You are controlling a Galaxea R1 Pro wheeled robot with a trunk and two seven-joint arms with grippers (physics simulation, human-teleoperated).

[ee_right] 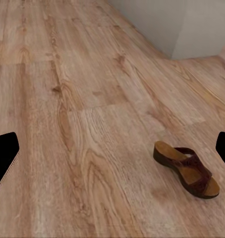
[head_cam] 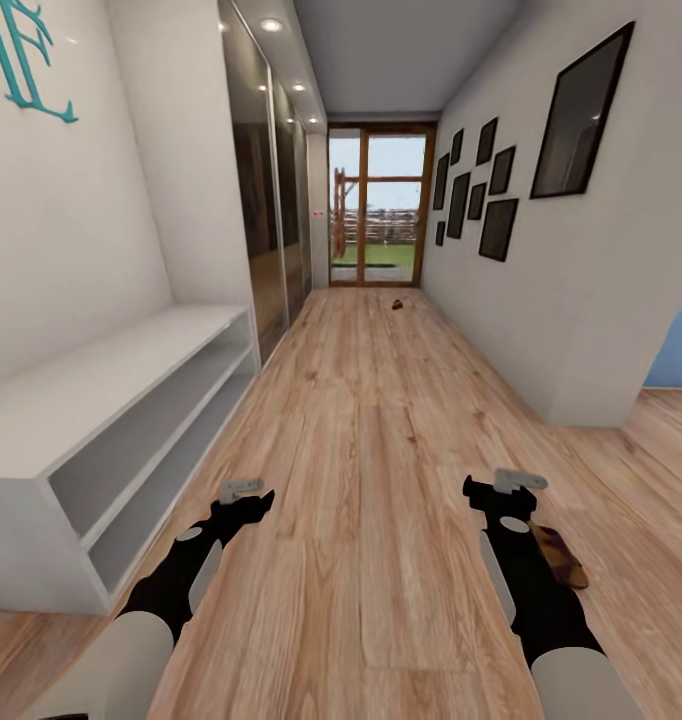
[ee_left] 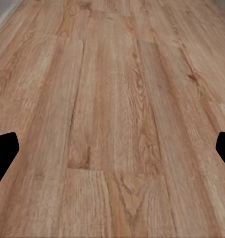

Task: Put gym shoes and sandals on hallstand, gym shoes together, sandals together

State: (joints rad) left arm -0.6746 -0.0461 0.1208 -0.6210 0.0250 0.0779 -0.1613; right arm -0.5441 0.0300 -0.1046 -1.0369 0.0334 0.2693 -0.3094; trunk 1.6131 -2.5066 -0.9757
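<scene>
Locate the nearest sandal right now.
The sandal lies flat on the corridor floor just beside the right arm, at the head view's lower right, partly hidden behind the forearm. It sits ahead of the open right pincer, untouched.

Brown open-toe slide sandals: one (ee_right: 187, 169) lay on the planks just beside the right pincer (head_cam: 501, 492); a small dark thing (head_cam: 395, 304) far ahead was too small to tell.
Black-framed wall pictures: nine, well ahead of that pincer.
Pincers: two, counting the left pincer (head_cam: 249, 497).
</scene>
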